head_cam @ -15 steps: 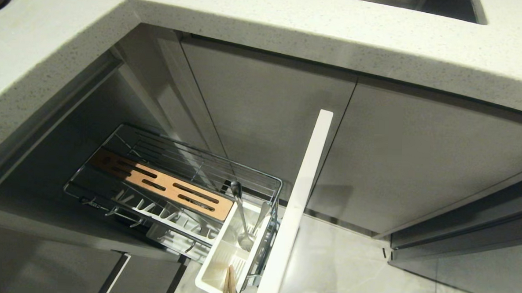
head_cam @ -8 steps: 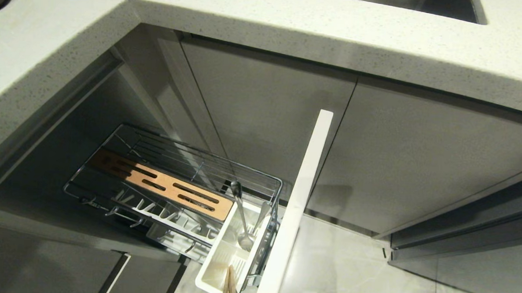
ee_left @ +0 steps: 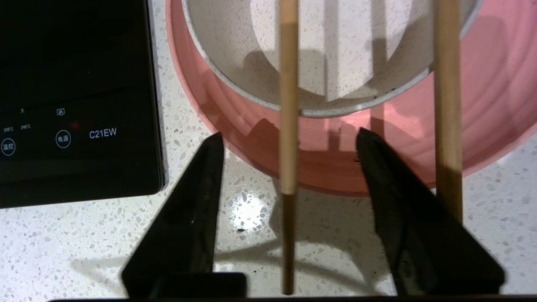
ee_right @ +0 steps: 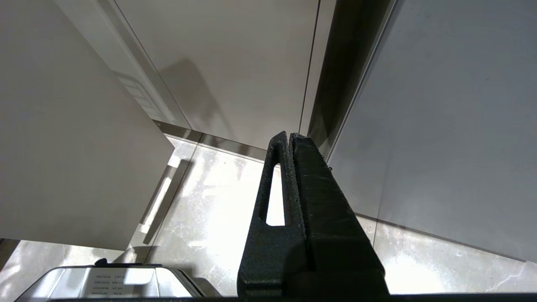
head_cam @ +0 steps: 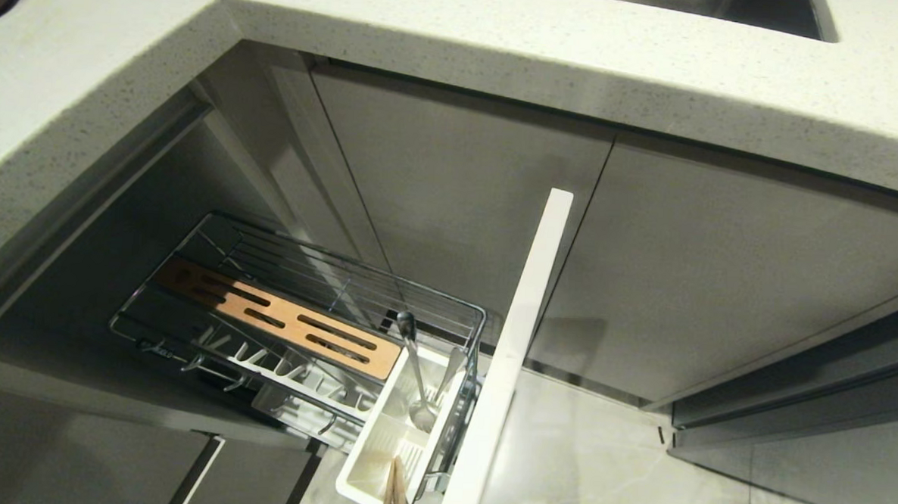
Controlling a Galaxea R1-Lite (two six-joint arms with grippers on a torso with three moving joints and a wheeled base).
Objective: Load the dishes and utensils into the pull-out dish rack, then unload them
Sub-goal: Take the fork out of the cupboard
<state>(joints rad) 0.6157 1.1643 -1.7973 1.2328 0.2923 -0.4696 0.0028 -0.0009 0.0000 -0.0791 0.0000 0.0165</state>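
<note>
A: How far along is the unloading?

B: Partly done, by the look of it. The plate (ee_left: 482, 126) sits on the worktop (ee_left: 84, 251) beside the black cooktop (ee_left: 75, 96), with the bowl (ee_left: 327, 54) on it and a pair of chopsticks (ee_left: 288, 105) resting across the bowl's rim. The left end effector (ee_left: 289, 138) hangs over them with its fingers spread wide, one stick between them, gripping nothing.

A: And the dish rack?

B: The head view shows the dish rack (head_cam: 295, 313) pulled out, with no dishes in its wire slots. A spoon (head_cam: 416, 372) stands in the white caddy (head_cam: 380, 438), and another pair of wooden sticks (head_cam: 394, 492) pokes up near its edge. Those seem left to fetch.

A: The right arm?

B: Only its wrist view shows it: the right end effector (ee_right: 289, 140) is closed, empty, pointing at cabinet fronts (ee_right: 440, 105) and floor (ee_right: 218, 201).
</note>
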